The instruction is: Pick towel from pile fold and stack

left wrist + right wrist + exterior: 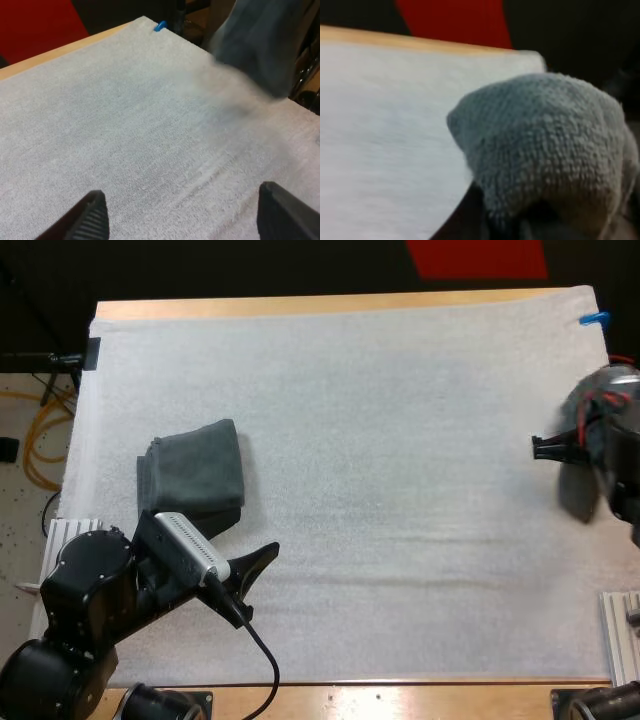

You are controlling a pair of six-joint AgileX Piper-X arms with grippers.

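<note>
While left jaws gape empty near the folded stack (pixel 192 475), right jaws clamp a towel (pixel 545 145).

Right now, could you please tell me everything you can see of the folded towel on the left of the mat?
The folded towel is dark grey-green terry, a rough square with layered edges showing at its left and near sides. It lies flat on the white mat, toward its left. My left arm overhangs its near edge; the open left gripper is clear of it.
</note>
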